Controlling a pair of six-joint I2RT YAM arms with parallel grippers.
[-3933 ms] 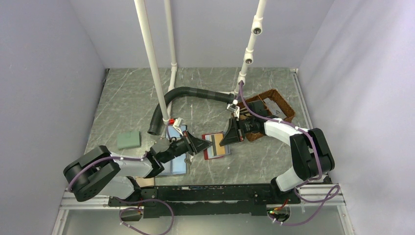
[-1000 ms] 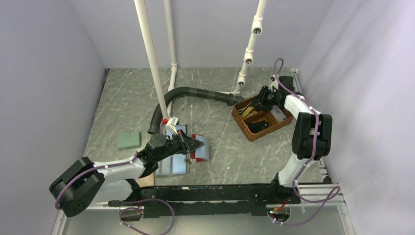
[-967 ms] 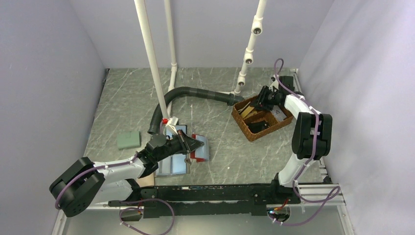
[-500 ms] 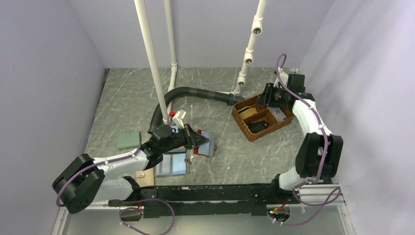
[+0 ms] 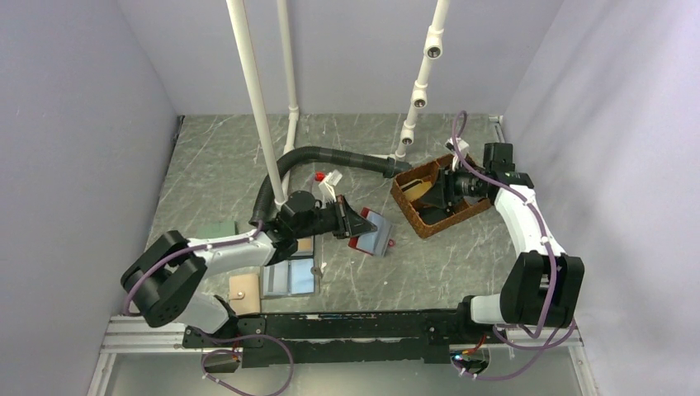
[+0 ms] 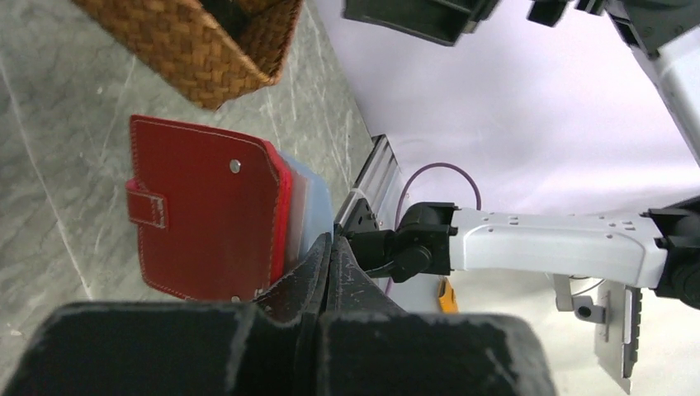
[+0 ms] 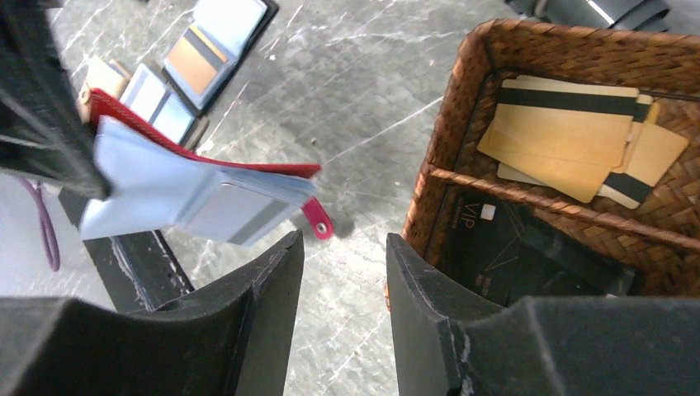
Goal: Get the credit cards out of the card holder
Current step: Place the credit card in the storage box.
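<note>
The marbled grey worktop point(image 5: 215, 165) carries a brown wicker basket point(image 5: 410, 210) at its right rear. Left of the basket, the left gripper point(image 5: 357, 224) is clamped tight on one edge of the red card holder point(image 6: 206, 223), holding it tilted above the worktop. The right gripper point(image 7: 338, 297) hangs partly open and empty over the basket's edge. Tan credit cards point(image 7: 561, 132) with black stripes lie in one basket compartment, a black VIP card point(image 7: 512, 247) in another.

One red card holder point(image 5: 373, 234) is counted, and one wicker basket point(image 7: 462, 107) of three compartments. At least three tan cards point(image 7: 561, 132) are seen overlapped in one compartment, and one black card point(image 7: 512, 247) in another. Four other wallets are counted: a dark-framed wallet point(image 7: 216, 37), a pale blue wallet point(image 7: 161, 99), a beige wallet and a green wallet.
</note>
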